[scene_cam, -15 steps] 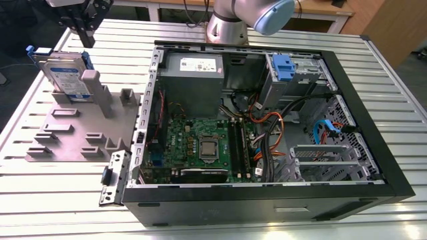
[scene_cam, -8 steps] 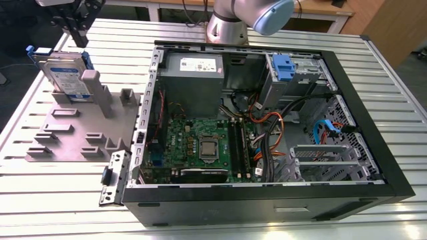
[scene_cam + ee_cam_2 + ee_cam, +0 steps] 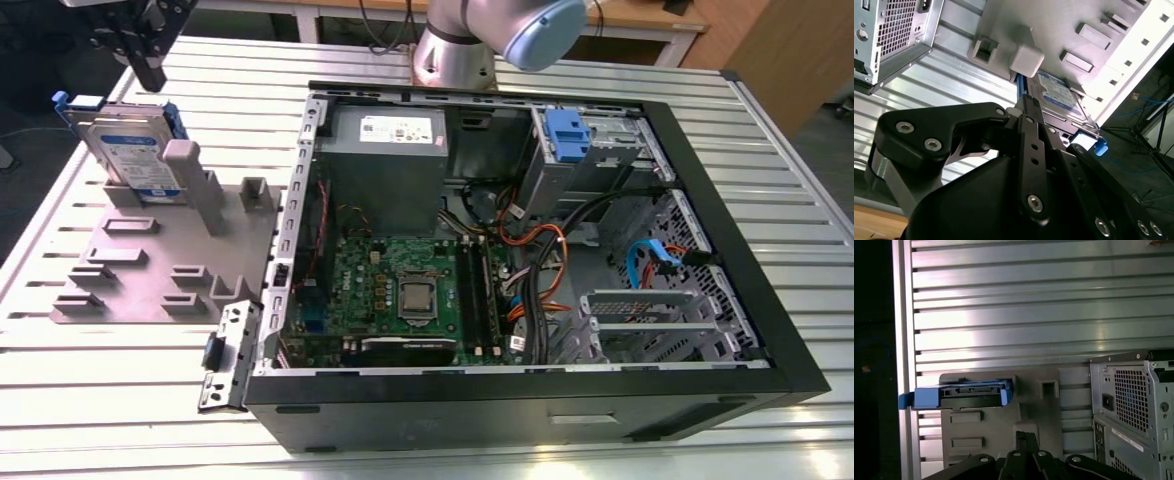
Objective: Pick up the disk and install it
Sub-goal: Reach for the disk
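The disk stands on edge in the grey holder on the bench, at the exterior view's left, outside the open computer case. The gripper hovers just above it, fingers together, grasping nothing. Pickup and installation both remain undone.

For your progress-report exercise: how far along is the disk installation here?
Done: nothing shows as finished; the disk stands upright in its grey holder, outside the open case. In hand: the claw hangs close above the disk. Left: lifting it and fitting it in the case.
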You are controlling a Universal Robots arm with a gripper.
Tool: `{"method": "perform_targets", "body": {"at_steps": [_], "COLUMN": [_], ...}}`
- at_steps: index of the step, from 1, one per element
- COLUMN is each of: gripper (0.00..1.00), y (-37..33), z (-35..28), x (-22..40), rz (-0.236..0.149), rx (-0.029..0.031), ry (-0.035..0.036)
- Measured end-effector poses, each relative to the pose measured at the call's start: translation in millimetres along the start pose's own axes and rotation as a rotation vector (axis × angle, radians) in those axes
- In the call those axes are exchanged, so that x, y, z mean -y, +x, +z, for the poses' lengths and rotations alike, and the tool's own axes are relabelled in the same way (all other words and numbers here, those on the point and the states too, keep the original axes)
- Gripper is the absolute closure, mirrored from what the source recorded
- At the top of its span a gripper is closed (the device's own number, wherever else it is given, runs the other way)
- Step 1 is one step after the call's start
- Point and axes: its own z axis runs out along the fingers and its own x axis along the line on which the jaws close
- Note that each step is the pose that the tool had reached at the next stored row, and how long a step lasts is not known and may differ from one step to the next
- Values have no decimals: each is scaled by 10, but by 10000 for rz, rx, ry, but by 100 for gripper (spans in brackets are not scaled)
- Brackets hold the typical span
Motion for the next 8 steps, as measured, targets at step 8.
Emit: {"method": "perform_targets", "body": {"at_steps": [8], "gripper": [89], "y": [59], "z": [4], "x": [-11], "rz": [-1], "rx": [-1], "ry": [0]}}
